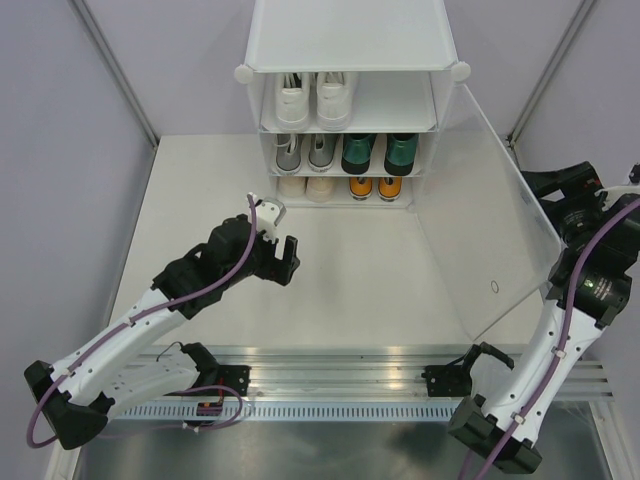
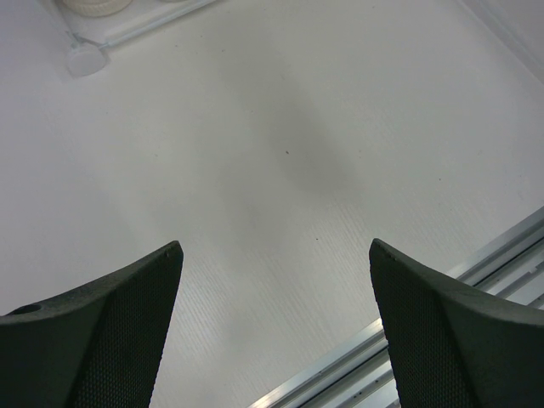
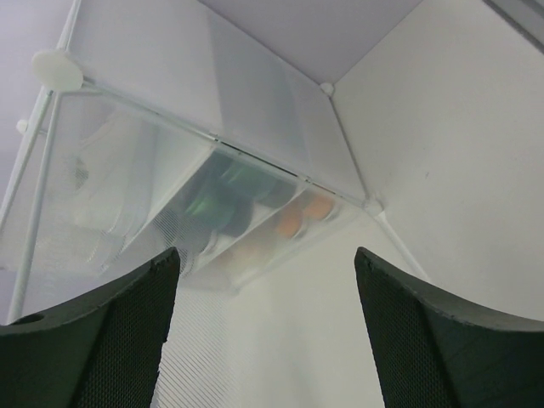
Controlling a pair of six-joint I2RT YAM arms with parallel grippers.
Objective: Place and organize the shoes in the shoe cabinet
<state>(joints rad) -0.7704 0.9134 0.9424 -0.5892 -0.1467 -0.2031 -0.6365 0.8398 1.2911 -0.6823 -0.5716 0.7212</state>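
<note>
The white shoe cabinet (image 1: pixel 350 40) stands at the back of the table with its frosted door (image 1: pixel 490 230) swung open to the right. White sneakers (image 1: pixel 312 100) sit on the top shelf. Grey lace-ups (image 1: pixel 303 152) and green shoes (image 1: pixel 380 153) sit on the middle shelf. The cream pair (image 1: pixel 305 187) and the orange shoes (image 1: pixel 375 187) are on the bottom shelf. My left gripper (image 1: pixel 290 258) (image 2: pixel 276 255) is open and empty above the bare table. My right gripper (image 1: pixel 535 185) (image 3: pixel 265 255) is open and empty just behind the door (image 3: pixel 170 170); green (image 3: pixel 217 204) and orange (image 3: pixel 302 217) shoes show blurred through it.
The white table (image 1: pixel 350 280) lies between the arms and the cabinet. An aluminium rail (image 1: pixel 340 370) runs along its near edge and shows in the left wrist view (image 2: pixel 476 263). Grey walls close both sides. A cabinet corner connector (image 2: pixel 85 59) and the edge of a cream shoe (image 2: pixel 93 7) show there too.
</note>
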